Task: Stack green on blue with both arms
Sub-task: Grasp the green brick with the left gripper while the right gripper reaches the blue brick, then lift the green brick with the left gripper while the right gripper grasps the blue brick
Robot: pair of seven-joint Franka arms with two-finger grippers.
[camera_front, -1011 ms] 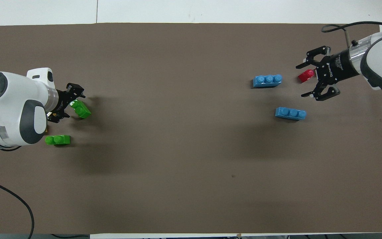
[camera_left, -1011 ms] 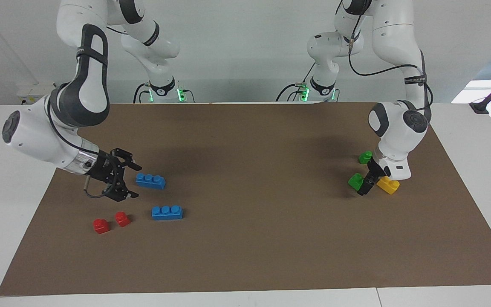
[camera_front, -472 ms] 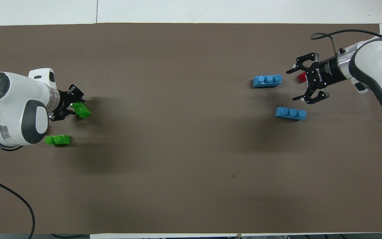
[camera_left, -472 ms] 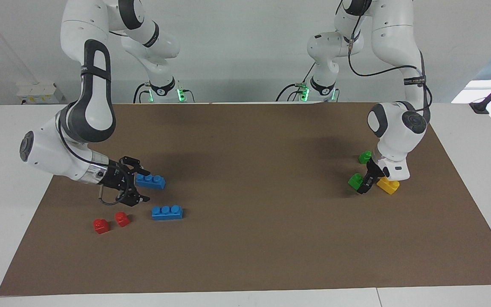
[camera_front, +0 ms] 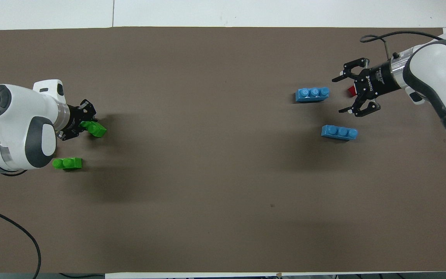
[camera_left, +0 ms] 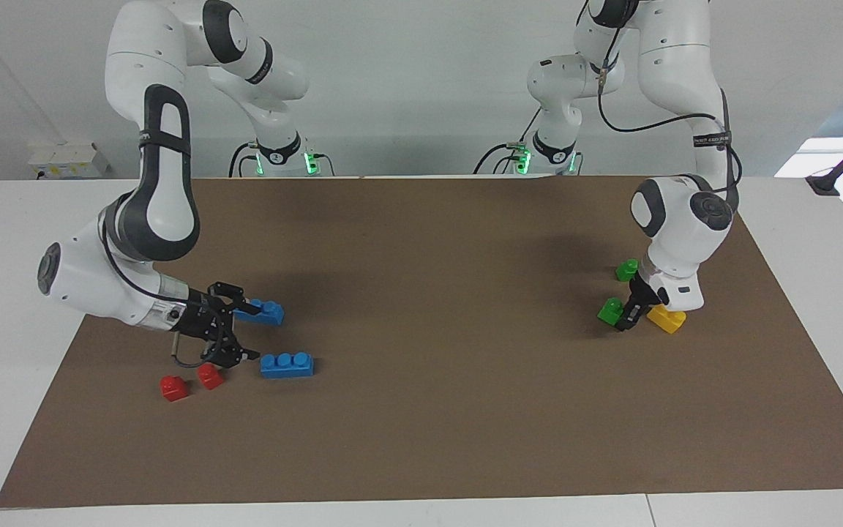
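While the right gripper (camera_left: 235,329) hung low with fingers spread between two blue bricks (camera_left: 286,364), the left gripper (camera_left: 630,313) pinched a green brick (camera_left: 609,311) beside a yellow brick (camera_left: 667,318). From overhead, both arms bent low over a brown mat (camera_front: 207,174), the second green brick (camera_front: 67,163) nearer the robots.

Brown mat (camera_left: 436,410), white wall (camera_left: 407,88)
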